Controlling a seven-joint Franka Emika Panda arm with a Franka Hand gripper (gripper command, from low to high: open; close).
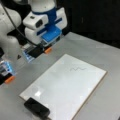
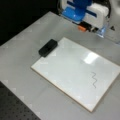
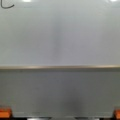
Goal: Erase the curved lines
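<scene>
Grey table point(image 1: 100, 52) | white board point(image 1: 62, 87) carries curve lines point(image 1: 78, 69) intact | eraser point(image 1: 37, 108) at board's 7 o'clock corner | my gripper point(image 1: 40, 50) spread wide, empty, at board's 11 o'clock

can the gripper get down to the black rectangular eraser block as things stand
Probably yes. The black rectangular eraser block lies uncovered at a corner of the white rectangular board, nothing over it. The gripper hangs empty above the grey table beyond one long edge.
</scene>
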